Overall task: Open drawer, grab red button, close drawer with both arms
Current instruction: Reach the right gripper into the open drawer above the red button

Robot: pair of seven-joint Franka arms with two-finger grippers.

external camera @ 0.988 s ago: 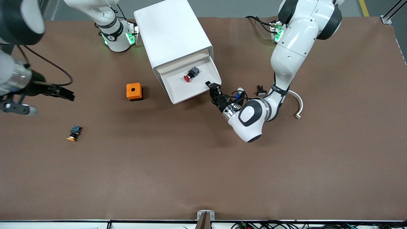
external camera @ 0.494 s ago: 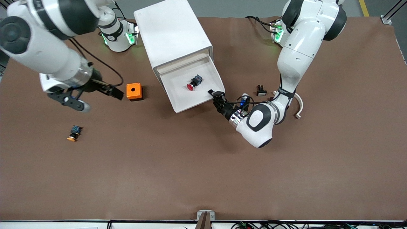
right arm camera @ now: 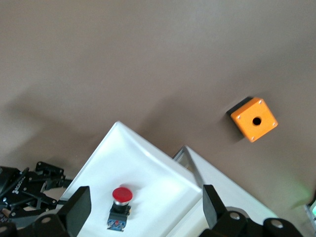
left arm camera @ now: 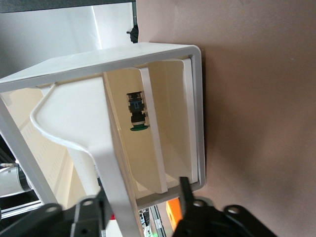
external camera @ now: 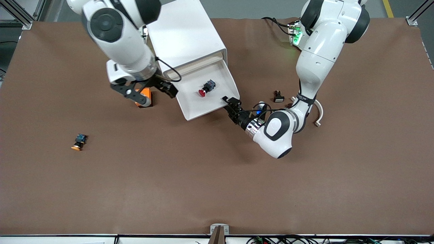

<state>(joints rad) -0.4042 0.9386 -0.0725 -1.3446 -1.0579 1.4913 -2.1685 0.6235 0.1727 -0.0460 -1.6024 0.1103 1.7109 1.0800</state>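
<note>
The drawer (external camera: 193, 105) stands pulled out of the white cabinet (external camera: 184, 37). In it lies the button (external camera: 204, 89), red cap toward the front camera. My left gripper (external camera: 231, 104) is at the drawer's front corner toward the left arm's end. It is open, and the drawer's front lip (left arm camera: 108, 168) runs between the fingers of the left gripper (left arm camera: 143, 207). My right gripper (external camera: 154, 94) hangs open over the drawer's edge toward the right arm's end and partly covers the orange box. In the right wrist view the button (right arm camera: 121, 197) lies on the drawer (right arm camera: 128, 158) below the right gripper (right arm camera: 145, 210).
An orange box (right arm camera: 254, 120) with a hole sits beside the drawer toward the right arm's end. An orange-capped button (external camera: 78, 141) lies nearer the front camera. A small black part (external camera: 278, 96) and a white curved piece (external camera: 318, 112) lie by the left arm. A green-capped button (left arm camera: 136, 114) shows inside the cabinet.
The right arm has swung in from the right arm's end of the table to over the orange box and the drawer's edge. The left gripper drew the drawer slightly farther out, then opened.
</note>
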